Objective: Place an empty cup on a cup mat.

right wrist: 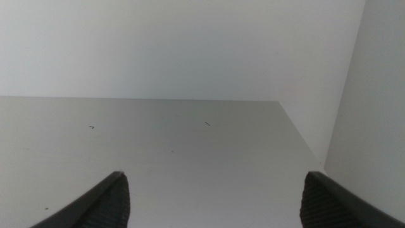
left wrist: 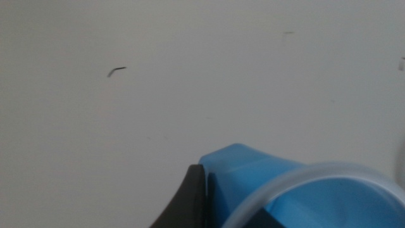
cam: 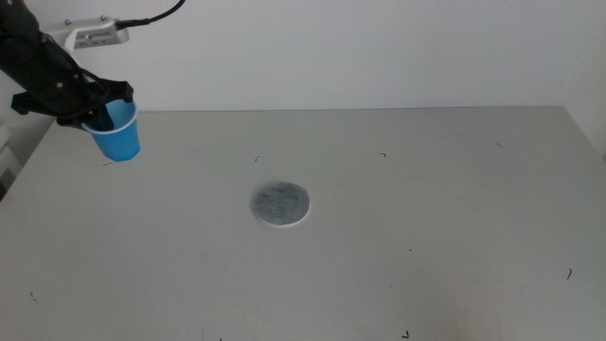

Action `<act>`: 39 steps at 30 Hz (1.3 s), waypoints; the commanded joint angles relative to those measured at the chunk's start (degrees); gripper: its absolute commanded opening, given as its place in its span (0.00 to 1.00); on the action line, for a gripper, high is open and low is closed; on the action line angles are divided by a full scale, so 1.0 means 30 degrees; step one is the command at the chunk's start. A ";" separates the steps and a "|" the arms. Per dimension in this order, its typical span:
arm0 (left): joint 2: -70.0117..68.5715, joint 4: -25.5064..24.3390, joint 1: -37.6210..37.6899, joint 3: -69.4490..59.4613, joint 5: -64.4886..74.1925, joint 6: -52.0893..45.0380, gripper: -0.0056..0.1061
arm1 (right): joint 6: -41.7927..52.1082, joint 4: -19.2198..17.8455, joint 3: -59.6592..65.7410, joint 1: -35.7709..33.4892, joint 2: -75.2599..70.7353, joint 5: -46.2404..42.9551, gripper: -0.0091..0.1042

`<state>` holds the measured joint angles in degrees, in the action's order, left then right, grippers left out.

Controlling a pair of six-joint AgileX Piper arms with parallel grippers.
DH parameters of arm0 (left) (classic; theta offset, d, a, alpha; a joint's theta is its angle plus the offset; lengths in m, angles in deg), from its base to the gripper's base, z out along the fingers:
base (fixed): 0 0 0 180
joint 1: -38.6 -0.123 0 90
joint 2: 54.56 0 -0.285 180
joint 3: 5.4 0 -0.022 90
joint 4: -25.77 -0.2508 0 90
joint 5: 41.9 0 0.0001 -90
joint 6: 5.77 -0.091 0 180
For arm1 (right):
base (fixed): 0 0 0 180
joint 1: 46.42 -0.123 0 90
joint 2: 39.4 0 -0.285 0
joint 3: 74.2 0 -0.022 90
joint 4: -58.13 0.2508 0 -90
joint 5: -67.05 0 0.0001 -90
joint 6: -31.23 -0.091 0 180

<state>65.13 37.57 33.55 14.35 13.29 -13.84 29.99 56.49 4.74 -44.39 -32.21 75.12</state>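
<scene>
The pick-up part of the job looks done, and the carry and set-down are still ahead. In the middle view the left gripper (cam: 106,106) is clamped on the rim of the cup (cam: 117,133), one finger outside the wall and the other seemingly reaching inside, and the cup hangs just below the fingers, held up off the table (cam: 426,246) and leaning a little rather than standing on its base. The left wrist view agrees: one dark finger (left wrist: 190,202) presses flat against the blue outer wall of the cup (left wrist: 253,171), with the white rim curving away beside it; the second finger's dark tip shows inside the cup, and the inside of the cup shows nothing else but pale blue, so it appears empty. The mat (cam: 280,204) lies flat and bare near the middle of the table, well apart from the fingers, off toward the other arm's side and nearer the camera than the cup. What remains, as I judge it, is to bring the cup over the mat, level it, lower it until the base sits inside the mat's edge, and then let go. The right gripper (right wrist: 215,199) waits low over its own side of the table, fingers spread wide and holding nothing, with neither cup nor mat between them.
</scene>
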 commanded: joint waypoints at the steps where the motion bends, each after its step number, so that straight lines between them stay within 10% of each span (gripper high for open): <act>1: -0.1811 0.0299 0.0836 0.0587 0.0396 0.0848 0.05 | 0.0097 -0.0265 -0.0162 -0.0009 -0.0495 -0.1430 0.91; 21: -0.1216 0.0242 0.8933 0.0568 -0.1513 0.4115 0.05 | 0.0097 -0.0265 -0.0162 -0.0009 -0.0495 -0.1430 0.91; 39: 0.2332 0.0115 0.9379 0.0531 -0.3952 0.4137 0.05 | 0.0097 -0.0265 -0.0162 -0.0009 -0.0495 -0.1430 0.91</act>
<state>74.86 37.45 61.59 14.39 3.62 -2.00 29.99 56.49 4.74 -44.39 -32.21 75.12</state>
